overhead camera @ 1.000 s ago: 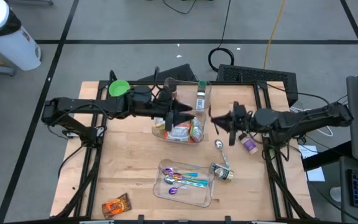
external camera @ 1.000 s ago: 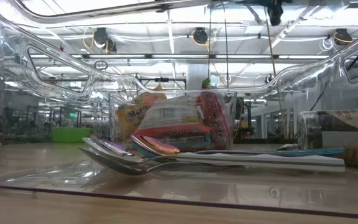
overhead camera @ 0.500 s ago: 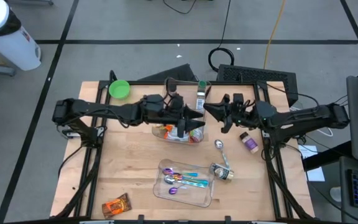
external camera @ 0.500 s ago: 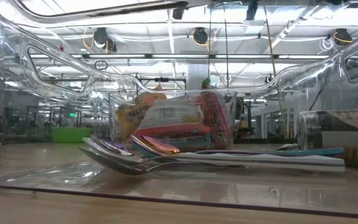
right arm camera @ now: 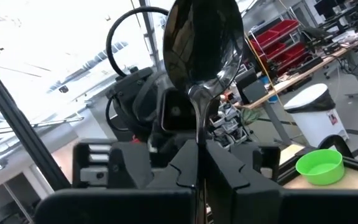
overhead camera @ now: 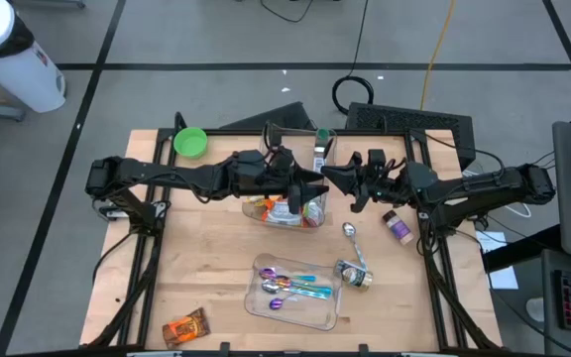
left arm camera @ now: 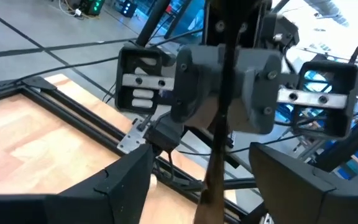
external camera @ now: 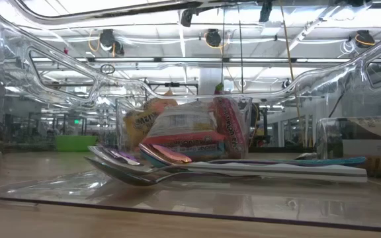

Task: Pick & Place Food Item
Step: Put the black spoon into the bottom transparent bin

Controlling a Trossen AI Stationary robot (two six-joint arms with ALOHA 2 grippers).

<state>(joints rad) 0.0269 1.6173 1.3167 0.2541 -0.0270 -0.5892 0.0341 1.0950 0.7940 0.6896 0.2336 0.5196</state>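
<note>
My right gripper (overhead camera: 333, 178) is shut on a shiny spoon (right arm camera: 201, 40), held high over the far right corner of a clear bin (overhead camera: 287, 210) of food packets. My left gripper (overhead camera: 310, 186) faces it from the table's left, open. In the left wrist view the spoon (left arm camera: 219, 124) shows edge-on between my left fingers (left arm camera: 126, 183), which stand apart on either side of it; I cannot tell whether they touch it. The packets (external camera: 184, 132) stand upright in the bin. An orange snack packet (overhead camera: 184, 326) lies flat near the front left. My right gripper pinches the spoon's handle (right arm camera: 197, 134) between its two fingers, just below the neck. The fingers come level from the table's right. The spoon sticks out past the fingertips, bowl (right arm camera: 201, 40) foremost, lifted clear of the bin and the table.
A clear tray (overhead camera: 290, 290) of spoons lies at the front centre. A loose spoon (overhead camera: 349, 233), a jar on its side (overhead camera: 357, 275) and a small purple-labelled jar (overhead camera: 398, 228) lie to the right. A green bowl (overhead camera: 190, 142) and a bottle (overhead camera: 320, 154) stand at the back.
My left gripper has gone toward the table's right edge across the bin. My right gripper has gone toward the table's left and a little toward the far edge. The two now face each other closely over the bin's far right corner and have kept still since about half a second ago.
</note>
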